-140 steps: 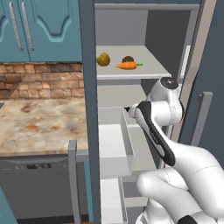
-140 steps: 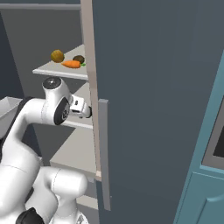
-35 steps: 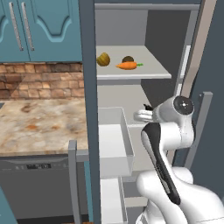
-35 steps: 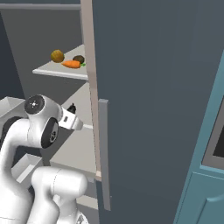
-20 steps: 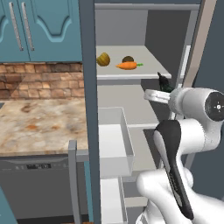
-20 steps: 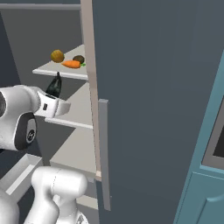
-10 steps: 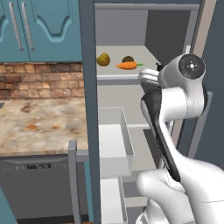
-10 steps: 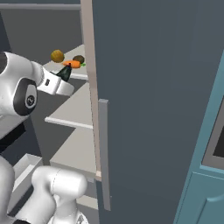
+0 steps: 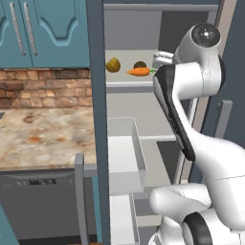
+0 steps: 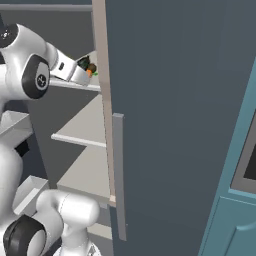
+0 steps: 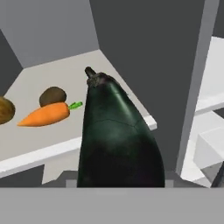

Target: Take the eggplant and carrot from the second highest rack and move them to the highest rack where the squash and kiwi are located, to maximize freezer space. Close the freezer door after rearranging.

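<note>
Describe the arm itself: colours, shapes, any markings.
The arm is glossy white, built of rounded, bulbous segments. Dark grey to black bands run along the links, and round dark caps with a small pale emblem sit at the joints. The wrist block by the gripper is white and boxy. No cables show.

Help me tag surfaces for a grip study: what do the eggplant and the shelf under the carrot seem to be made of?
The eggplant looks like smooth, waxy vegetable skin: near-black with a soft sheen and fine crease lines. The shelf beneath the carrot reads as matte pale grey plastic or painted board, flat and without gloss; the render leaves that open.
</note>
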You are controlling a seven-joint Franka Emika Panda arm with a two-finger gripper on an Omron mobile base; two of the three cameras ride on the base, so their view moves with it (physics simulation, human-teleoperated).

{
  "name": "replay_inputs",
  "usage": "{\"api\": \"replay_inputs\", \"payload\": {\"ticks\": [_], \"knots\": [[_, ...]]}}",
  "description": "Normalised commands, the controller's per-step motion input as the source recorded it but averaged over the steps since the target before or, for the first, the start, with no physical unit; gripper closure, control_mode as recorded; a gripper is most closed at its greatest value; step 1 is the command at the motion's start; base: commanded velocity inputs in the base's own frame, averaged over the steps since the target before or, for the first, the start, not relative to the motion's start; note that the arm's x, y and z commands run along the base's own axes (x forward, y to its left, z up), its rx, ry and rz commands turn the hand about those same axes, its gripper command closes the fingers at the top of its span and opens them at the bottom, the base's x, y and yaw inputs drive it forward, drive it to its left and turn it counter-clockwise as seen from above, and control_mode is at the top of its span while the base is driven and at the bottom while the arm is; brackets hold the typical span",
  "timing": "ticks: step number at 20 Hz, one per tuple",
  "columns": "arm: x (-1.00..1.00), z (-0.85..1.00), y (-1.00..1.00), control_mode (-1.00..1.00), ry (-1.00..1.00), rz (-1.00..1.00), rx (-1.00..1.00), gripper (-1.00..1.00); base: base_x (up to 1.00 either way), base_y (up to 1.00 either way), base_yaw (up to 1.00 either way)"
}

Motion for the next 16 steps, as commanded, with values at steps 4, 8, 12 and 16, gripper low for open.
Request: {"api": "replay_inputs", "payload": {"ticks": [4,8,12,16], "knots": [[0.67,-0.16,-0.12,-1.0,0.0,0.03,0.0,1.0,0.0,0.0,0.0],[0.71,-0.18,-0.02,-1.0,0.01,0.03,0.0,1.0,0.0,0.0,0.0],[0.8,-0.18,0.0,-1.0,0.09,0.01,0.0,1.0,0.0,0.0,0.0],[0.75,-0.16,0.0,-1.0,0.16,0.0,0.0,1.0,0.0,0.0,0.0]]}}
